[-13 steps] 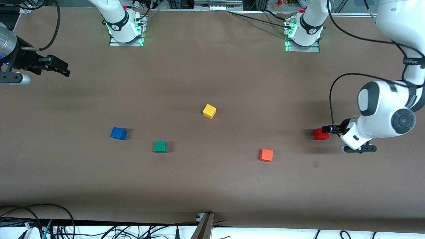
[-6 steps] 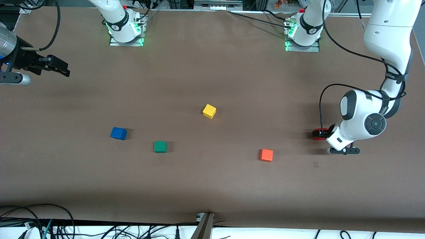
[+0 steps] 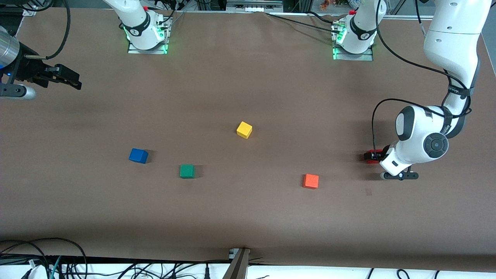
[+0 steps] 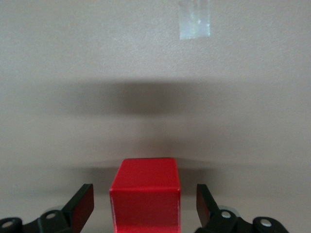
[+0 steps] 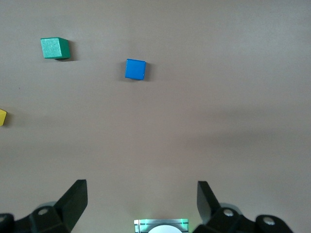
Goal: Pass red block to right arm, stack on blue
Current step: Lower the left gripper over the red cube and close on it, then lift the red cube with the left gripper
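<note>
Reaching low at our left arm's end of the brown paper-covered table, our left gripper straddles the small bright red cube: in the left wrist view the cube sits squarely between the two black fingers, with a clear gap of table showing on each side. So the jaws are spread wider than the block and touch nothing yet. From the front camera only a sliver of the red cube shows beside the left gripper, resting on the table, nearer the camera than the small yellow cube.

What the coming move turns on, as we judge it, is that the cube's faces lie parallel to the finger pads and it is centred between them, so closing straight in should seat it without twisting.

Our right arm waits, its narrow black gripper parted and empty above the table's edge at its own end. The small deep blue cube lies well apart from the red one, toward the right arm's end, beside the small green cube. A lighter orange cube sits between the green and red cubes.
</note>
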Controlling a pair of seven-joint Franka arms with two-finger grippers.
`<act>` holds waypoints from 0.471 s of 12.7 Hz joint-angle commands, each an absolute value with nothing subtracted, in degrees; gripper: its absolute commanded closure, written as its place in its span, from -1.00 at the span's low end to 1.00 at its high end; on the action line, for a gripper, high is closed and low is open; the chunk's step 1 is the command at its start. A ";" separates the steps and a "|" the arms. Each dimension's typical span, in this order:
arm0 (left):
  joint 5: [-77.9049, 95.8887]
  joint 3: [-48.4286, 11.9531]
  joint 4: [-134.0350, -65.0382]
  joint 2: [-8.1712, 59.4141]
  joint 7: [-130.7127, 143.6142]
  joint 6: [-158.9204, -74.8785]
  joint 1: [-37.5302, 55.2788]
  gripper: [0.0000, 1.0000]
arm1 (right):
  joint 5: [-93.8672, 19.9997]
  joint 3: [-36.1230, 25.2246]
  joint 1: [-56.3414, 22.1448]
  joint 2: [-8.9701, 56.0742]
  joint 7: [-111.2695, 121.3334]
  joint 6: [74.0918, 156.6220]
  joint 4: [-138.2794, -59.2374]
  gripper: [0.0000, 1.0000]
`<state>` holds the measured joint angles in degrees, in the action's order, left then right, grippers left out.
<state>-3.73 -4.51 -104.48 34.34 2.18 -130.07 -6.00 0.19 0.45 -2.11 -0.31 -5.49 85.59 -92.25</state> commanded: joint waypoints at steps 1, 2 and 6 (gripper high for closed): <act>-5.45 -4.83 -106.26 32.26 0.97 -128.85 -6.59 0.37 | 0.00 0.97 -1.49 -0.62 -6.15 85.34 -92.29 -1.00; -5.36 -4.83 -106.26 32.26 0.27 -128.85 -6.59 0.69 | 0.00 0.97 -1.49 -0.62 -6.15 85.34 -92.29 -1.00; -5.36 -4.83 -104.86 31.82 -2.45 -127.01 -6.59 1.00 | 0.00 0.97 -1.49 -0.62 -6.15 85.34 -92.29 -1.00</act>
